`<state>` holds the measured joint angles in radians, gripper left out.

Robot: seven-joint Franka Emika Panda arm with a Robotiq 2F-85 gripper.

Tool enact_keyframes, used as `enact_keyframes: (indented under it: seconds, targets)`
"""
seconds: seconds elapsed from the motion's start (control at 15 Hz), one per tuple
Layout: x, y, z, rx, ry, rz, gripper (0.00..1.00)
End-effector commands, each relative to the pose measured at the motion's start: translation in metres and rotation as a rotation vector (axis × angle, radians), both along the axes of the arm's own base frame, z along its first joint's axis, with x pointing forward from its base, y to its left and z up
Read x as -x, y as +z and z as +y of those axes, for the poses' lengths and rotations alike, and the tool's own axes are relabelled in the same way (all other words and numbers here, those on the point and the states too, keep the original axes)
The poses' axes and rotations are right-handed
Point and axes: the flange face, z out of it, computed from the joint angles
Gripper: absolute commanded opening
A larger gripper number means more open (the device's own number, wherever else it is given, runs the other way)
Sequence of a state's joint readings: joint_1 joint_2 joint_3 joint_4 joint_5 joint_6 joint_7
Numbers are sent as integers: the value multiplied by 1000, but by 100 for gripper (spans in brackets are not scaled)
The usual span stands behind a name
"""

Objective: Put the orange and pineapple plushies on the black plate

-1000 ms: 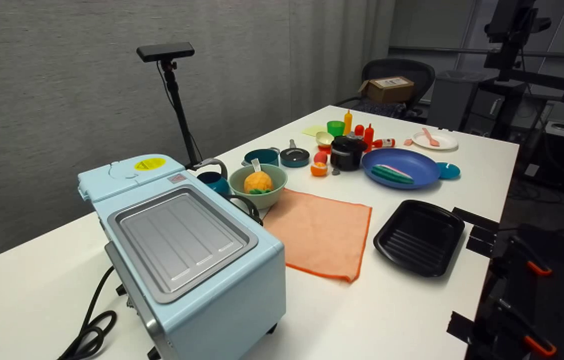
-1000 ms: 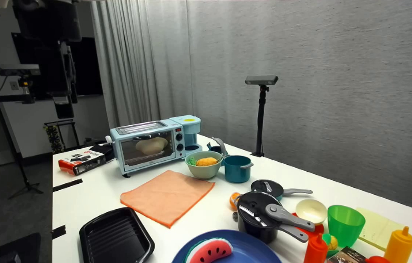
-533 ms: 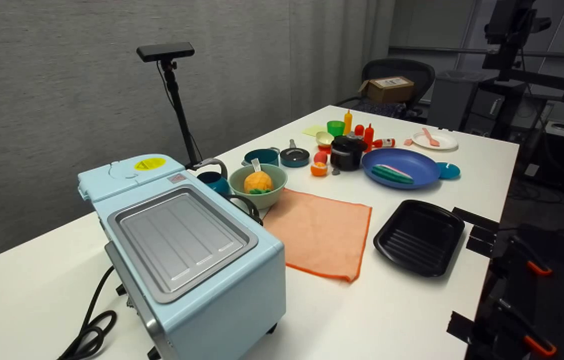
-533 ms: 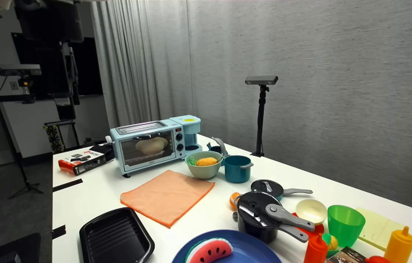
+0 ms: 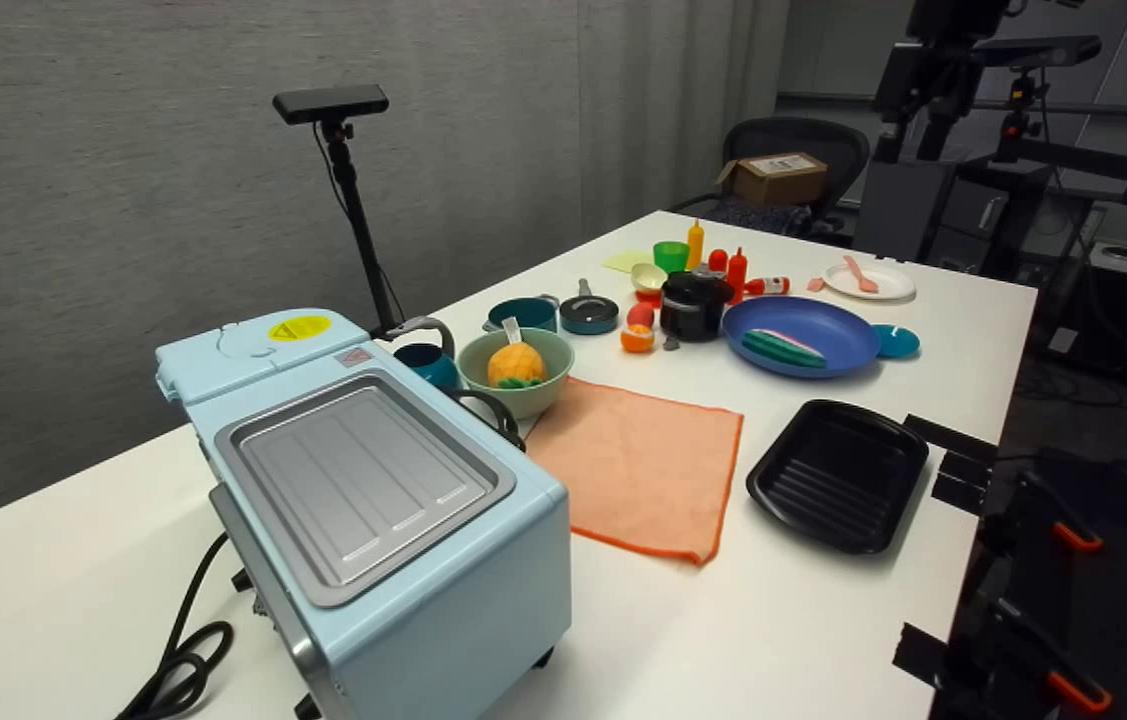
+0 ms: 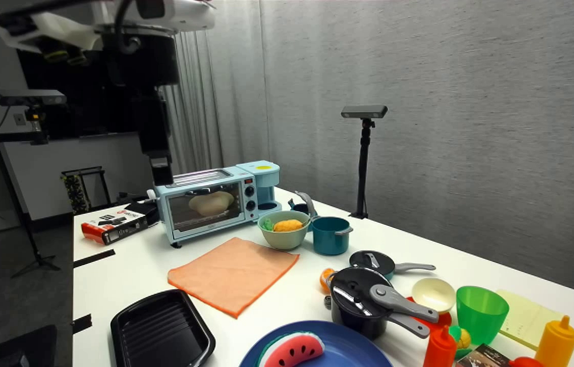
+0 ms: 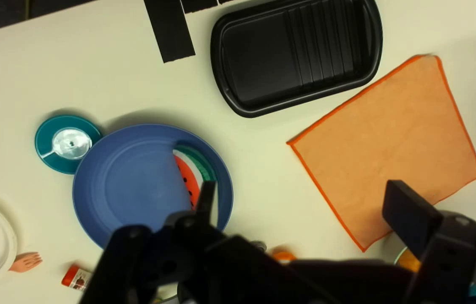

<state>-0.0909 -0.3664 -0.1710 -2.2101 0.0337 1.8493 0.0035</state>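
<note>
High over the table hangs my gripper [image 5: 911, 150], and in the wrist view the gripper [image 7: 301, 190] is spread wide with nothing held. The orange [image 5: 637, 339] lies on the table beside the black pot; in the wrist view only a sliver of the orange [image 7: 283, 256] shows above the dark gripper body. Inside the pale green bowl [image 6: 281, 239] rests the pineapple [image 5: 515, 364], its green leaves showing; a gripper finger hides most of it in the wrist view. Bare and flat, the black plate [image 7: 263, 59] sits near the table edge, well away from the fingers.
An orange cloth [image 5: 648, 460] lies between bowl and black plate. A blue plate [image 6: 353, 351] holds a watermelon toy [image 6: 292, 351]. A black pot [image 6: 360, 295] stands close by the orange, a teal pot [image 6: 331, 235] by the bowl. The toaster oven [image 5: 423, 520] is a tall obstacle.
My arm has swung further in over the table during the last half second: leftward in an exterior view, rightward and lower in an exterior view. The objects on the table stay put.
</note>
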Motion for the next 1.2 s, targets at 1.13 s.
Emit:
enact_keyframes:
  seconds: [1.13]
  targets:
    - [-63, -24, -8, 35, -65, 34, 100]
